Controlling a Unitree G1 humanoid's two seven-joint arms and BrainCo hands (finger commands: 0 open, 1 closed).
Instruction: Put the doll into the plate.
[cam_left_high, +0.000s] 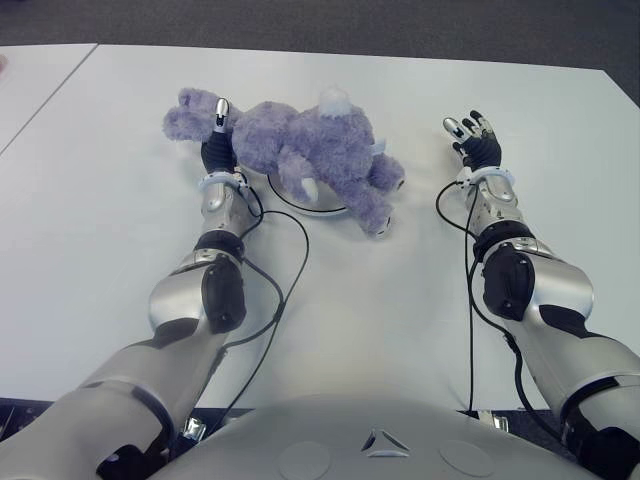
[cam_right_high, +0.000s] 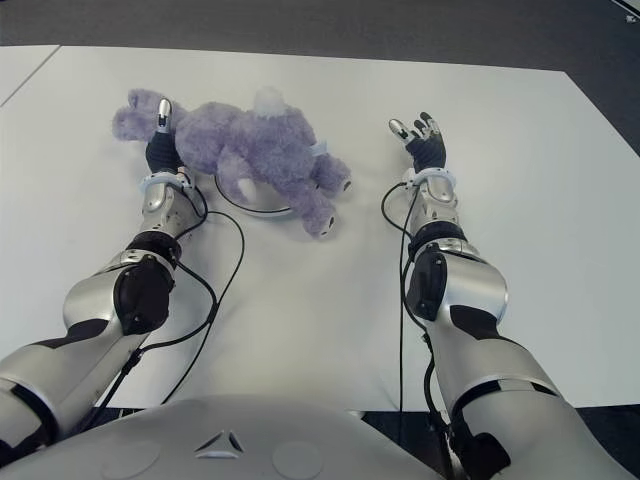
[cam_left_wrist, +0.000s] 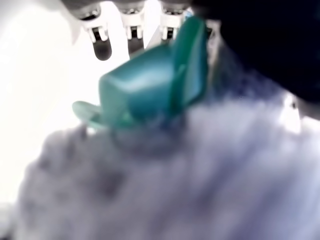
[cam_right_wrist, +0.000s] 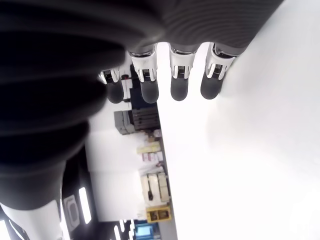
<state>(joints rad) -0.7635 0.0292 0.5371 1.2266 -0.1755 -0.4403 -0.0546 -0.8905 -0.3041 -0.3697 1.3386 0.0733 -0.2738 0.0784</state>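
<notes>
— What's on the left?
— The left hand (cam_left_high: 219, 140) presses into the purple doll (cam_left_high: 300, 150); whether its fingers clamp the plush, I cannot tell. The doll sprawls across the white plate (cam_left_high: 310, 205), legs spilling onto the worktop (cam_left_high: 400, 300).
— And right?
— The right hand (cam_left_high: 474, 138), fingers apart, empty.
— Risk?
— Likely the limp doll drags off the plate as the left hand withdraws.

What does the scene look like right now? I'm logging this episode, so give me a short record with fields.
doll: purple plush doll, lying on its side over the plate
plate: white plate, mostly hidden under the doll, only its near rim showing
left hand: left hand at the doll's head end, fingers against the plush
right hand: right hand open, right of the doll, holding nothing
surface: white table
</notes>
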